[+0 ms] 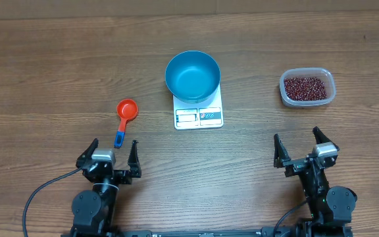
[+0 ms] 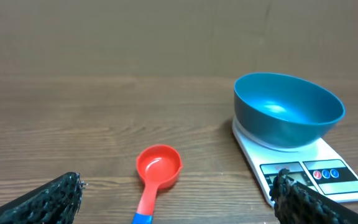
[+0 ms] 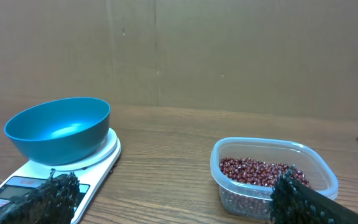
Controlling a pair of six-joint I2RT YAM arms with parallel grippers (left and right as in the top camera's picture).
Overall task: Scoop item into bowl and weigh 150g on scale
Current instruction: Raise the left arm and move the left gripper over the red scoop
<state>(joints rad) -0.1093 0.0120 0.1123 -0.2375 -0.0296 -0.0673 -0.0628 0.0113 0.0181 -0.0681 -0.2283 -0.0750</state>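
Bowl [image 1: 191, 76] covers scale [image 1: 199, 117] top; disp. unreadable.

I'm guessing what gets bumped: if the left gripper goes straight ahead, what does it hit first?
Can't say if it hits anything; the red scoop lies right ahead of the open left gripper. Height is unclear.

Overhead: high, straight down on brown wooden table [image 1: 58, 59]
Wrists: low, close, facing forward
Shared: round deep blue bowl [image 1: 192, 76], all views
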